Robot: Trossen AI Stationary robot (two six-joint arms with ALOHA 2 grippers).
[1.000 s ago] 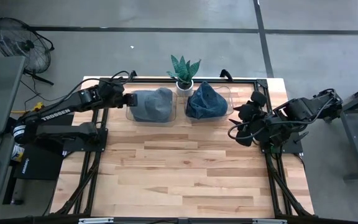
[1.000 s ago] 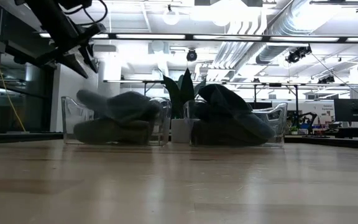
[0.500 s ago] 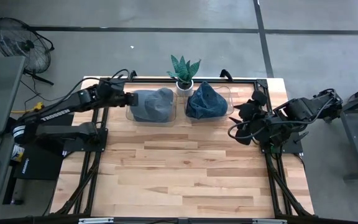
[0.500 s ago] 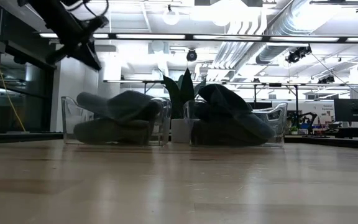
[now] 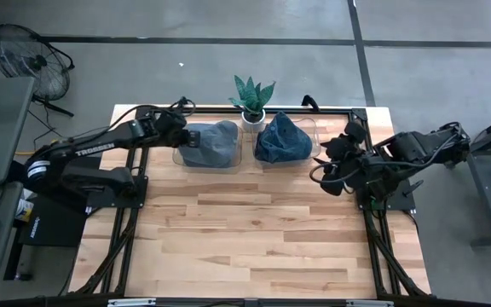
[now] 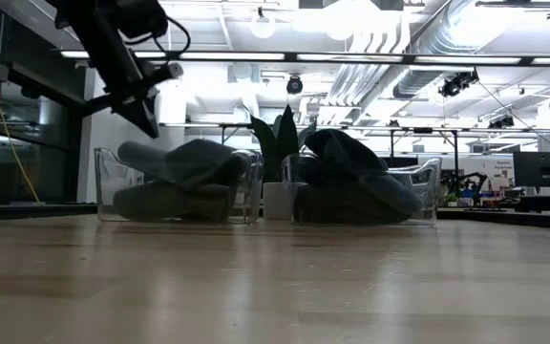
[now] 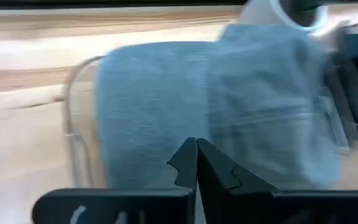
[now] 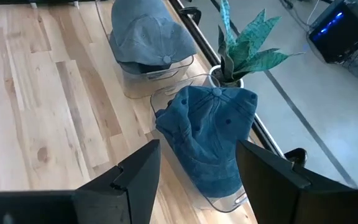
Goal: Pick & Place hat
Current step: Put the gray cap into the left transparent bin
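A grey-blue hat [image 5: 211, 143] lies in the left clear bin [image 5: 177, 156] at the table's far edge, its brim [image 6: 137, 151] pointing toward the table's left. A dark blue hat [image 5: 282, 141] fills the right clear bin [image 6: 428, 182]. My left gripper [image 5: 185, 136] hangs shut just above the grey-blue hat's brim side [image 7: 148, 99], slanting down, with a gap to the hat in the low view [image 6: 151, 129]. My right gripper [image 5: 326, 170] waits open at the table's right, looking at both hats [image 8: 197, 149].
A potted plant [image 5: 252, 98] in a white pot [image 6: 277, 199] stands between the two bins at the far edge. The bare wooden tabletop [image 5: 254, 230] stretches from the bins to the near edge. A fan [image 5: 24, 55] stands on the floor beyond the far left corner.
My left gripper has shut with nothing between its fingers, and has gone down and toward the table's right, closer to the grey-blue hat. Both hats lie as before.
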